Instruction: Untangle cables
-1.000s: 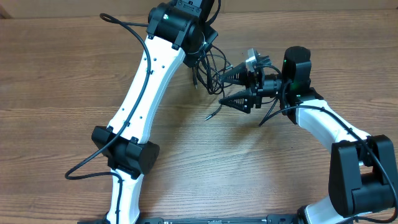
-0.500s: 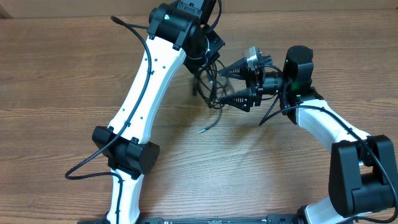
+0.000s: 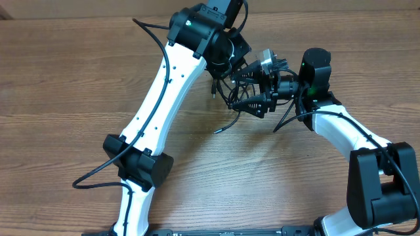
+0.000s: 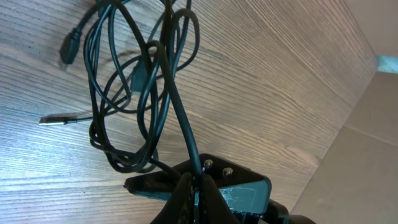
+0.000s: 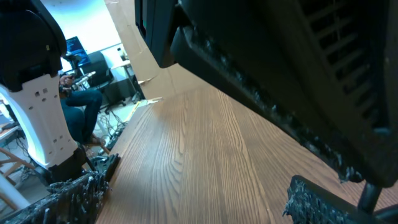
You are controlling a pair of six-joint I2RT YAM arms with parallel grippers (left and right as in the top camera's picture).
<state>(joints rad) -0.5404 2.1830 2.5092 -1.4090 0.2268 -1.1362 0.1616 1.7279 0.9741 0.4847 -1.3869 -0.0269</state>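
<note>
- the cables [image 3: 226, 98] hang as one loose black tangle of loops, at about 1 o'clock from the middle of the table [image 3: 65, 85] in the overhead view.
- in the left wrist view the cables [image 4: 152, 99] show several long overlapping loops above the wood; a black plug [image 4: 69, 46] sits at 10 o'clock of the bundle and a thin silver-tipped end [image 4: 55, 119] points toward 9 o'clock.
- seen from overhead, one loose strand [image 3: 223, 126] trails from the bundle toward 7 o'clock and its tip hangs above the table.
- the left fingers [image 4: 196, 186] are pinched together on a strand of the cables, which runs straight into them; overhead, this wrist sits at 12 o'clock of the tangle.
- the right fingers [image 3: 237, 88] are spread wide, reaching in from 3 o'clock, with one finger at the upper edge of the bundle and one at its lower edge; whether they touch a cable cannot be told.
- in the right wrist view the textured pads [image 5: 62, 199] stand far apart, bare wood between them and the dark left wrist housing [image 5: 280, 74] filling the upper part, from 11 to 3 o'clock.
</note>
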